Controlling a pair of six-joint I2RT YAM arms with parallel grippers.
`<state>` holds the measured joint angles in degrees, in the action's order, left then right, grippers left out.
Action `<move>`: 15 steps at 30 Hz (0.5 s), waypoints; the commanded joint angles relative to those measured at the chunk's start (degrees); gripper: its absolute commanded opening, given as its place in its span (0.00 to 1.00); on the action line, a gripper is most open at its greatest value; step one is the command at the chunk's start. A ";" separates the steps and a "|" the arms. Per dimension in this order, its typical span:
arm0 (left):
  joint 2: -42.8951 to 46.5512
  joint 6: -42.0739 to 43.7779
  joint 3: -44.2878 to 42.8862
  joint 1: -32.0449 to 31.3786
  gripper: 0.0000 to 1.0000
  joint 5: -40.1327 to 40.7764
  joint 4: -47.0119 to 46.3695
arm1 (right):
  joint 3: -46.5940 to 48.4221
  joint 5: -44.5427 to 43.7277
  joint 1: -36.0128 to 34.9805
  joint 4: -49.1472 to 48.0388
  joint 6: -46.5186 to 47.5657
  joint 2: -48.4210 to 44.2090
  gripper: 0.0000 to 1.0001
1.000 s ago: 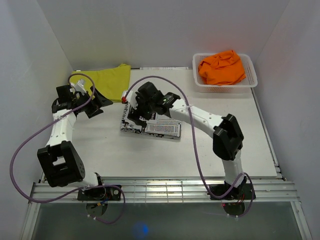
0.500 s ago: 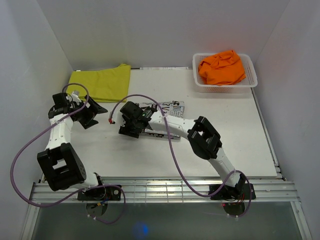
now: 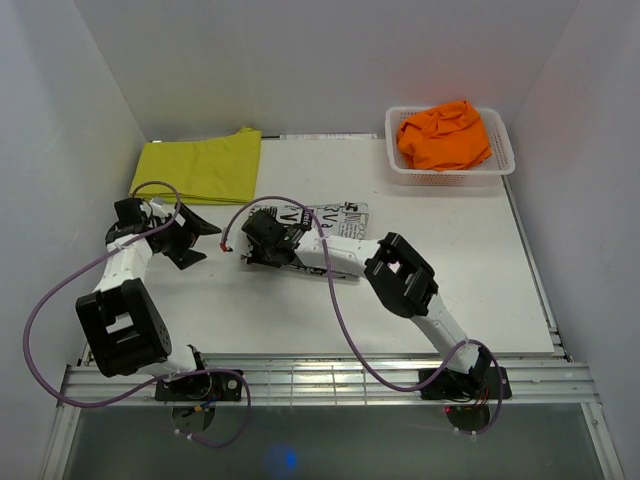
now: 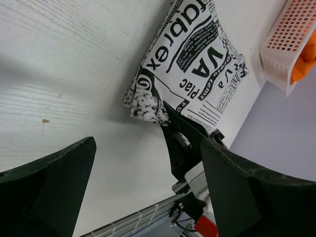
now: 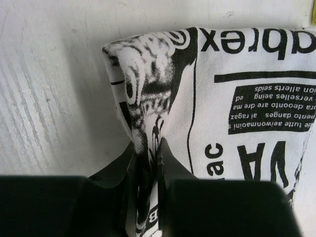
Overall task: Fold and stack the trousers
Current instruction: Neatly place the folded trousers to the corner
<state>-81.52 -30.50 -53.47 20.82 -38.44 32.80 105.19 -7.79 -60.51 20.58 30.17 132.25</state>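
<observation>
Arm stretched low across the table (image 3: 450,280), the right gripper (image 5: 148,148) pinches seemingly a folded corner of the newspaper-print trousers (image 5: 237,98); the left gripper (image 3: 205,243) gapes empty alongside.

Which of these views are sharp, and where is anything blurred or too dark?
Top external: even light, soft shadows, all sharp. Left wrist: white newspaper-print trousers crisp, left gripper's black fingers dark and soft-edged. Right wrist: print legible, right gripper's fingers a featureless black mass.
</observation>
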 commanded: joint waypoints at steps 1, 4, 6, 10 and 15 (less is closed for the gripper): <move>1.45 -0.44 1.79 0.01 0.98 -1.82 -2.30 | -1.39 2.25 0.04 0.16 -0.64 0.74 0.08; 1.45 -0.96 5.21 -0.16 0.98 -3.66 -4.31 | -3.05 6.46 0.04 -0.10 -1.52 -2.69 0.08; 1.10 -2.45 6.80 -0.51 0.98 -4.54 -7.04 | -3.58 9.26 0.22 0.42 -2.31 -4.62 0.08; -0.75 -4.47 8.65 -3.49 0.98 -3.93 -11.17 | -3.67 11.92 0.92 1.31 -3.63 -6.12 0.08; -4.35 -6.58 6.98 -6.84 0.98 -2.00 -14.42 | -4.81 13.24 1.36 1.48 -3.63 -7.18 0.08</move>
<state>-84.84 -35.05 -44.95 15.62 -40.86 22.50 101.73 1.74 -59.24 20.60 28.16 128.77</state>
